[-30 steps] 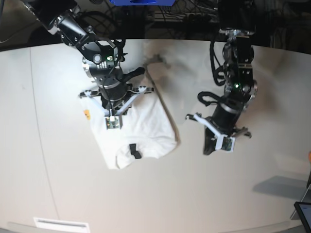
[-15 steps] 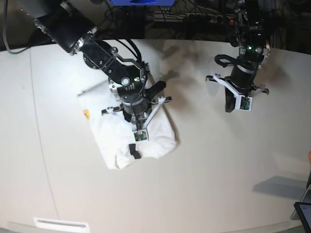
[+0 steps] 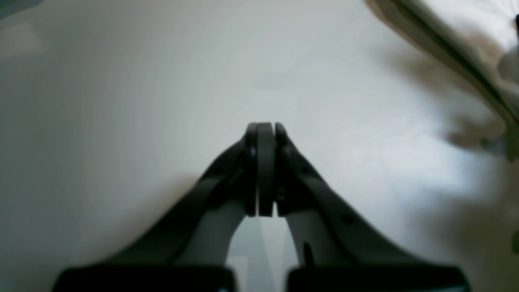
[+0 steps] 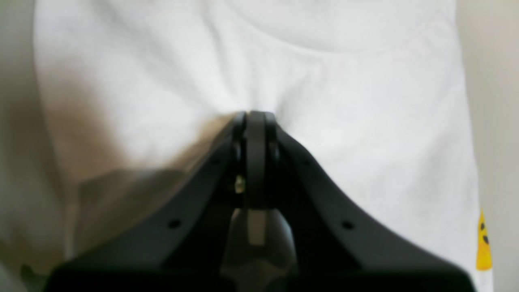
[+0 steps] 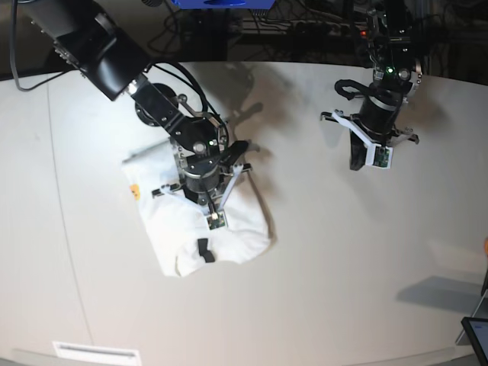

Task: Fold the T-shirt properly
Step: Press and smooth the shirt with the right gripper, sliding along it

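The white T-shirt (image 5: 244, 221) lies folded into a rough square on the table, left of centre. Its black neck label (image 5: 203, 249) is near its front edge, and a bit of yellow print (image 5: 135, 191) shows at its left edge. My right gripper (image 5: 216, 222) is shut, with its tips pressed down on the middle of the shirt. In the right wrist view the shut tips (image 4: 255, 116) dent the white cloth (image 4: 365, 121) below the collar seam. My left gripper (image 5: 358, 162) is shut and empty over bare table at the back right, also in its wrist view (image 3: 263, 129).
The pale table (image 5: 343, 290) curves away at the back, where cables and a blue object (image 5: 221, 3) sit in the dark. A dark tablet corner (image 5: 476, 335) is at the front right. A white label (image 5: 95, 352) lies at the front left edge.
My right gripper has come down from above the shirt onto its middle. The left arm has swung from mid-table to the back right.
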Tool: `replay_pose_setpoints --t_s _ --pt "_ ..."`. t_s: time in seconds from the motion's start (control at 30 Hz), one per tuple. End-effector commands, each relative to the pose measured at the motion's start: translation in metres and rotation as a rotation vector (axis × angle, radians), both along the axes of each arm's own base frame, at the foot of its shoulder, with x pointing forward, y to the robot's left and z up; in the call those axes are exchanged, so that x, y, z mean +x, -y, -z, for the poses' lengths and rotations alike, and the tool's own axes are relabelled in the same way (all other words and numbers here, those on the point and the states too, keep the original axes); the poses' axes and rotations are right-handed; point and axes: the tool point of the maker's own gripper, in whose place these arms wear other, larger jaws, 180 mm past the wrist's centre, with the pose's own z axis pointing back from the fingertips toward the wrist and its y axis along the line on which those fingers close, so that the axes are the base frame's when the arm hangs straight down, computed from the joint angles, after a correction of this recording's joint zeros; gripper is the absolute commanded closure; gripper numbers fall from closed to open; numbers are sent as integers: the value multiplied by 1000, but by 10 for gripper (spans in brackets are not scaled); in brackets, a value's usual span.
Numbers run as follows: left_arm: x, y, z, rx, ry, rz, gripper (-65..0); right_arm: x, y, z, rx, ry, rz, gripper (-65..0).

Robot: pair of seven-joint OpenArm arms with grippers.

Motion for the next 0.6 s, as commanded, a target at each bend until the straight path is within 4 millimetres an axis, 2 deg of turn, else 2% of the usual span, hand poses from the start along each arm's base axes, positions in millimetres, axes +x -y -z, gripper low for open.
replay_pose_setpoints --t_s 0.0,0.13,0.37,0.57 --pt "5 0 -11 -3 45 4 0 6 -2 -2 10 -13 11 -9" --pt "6 0 -11 -3 44 3 0 31 12 -3 21 3 95 -9" --pt "5 -1 -10 -1 40 2 0 78 60 -11 -39 53 206 -9" --pt "7 -1 -12 -1 46 2 0 92 98 -11 -41 50 259 -9"
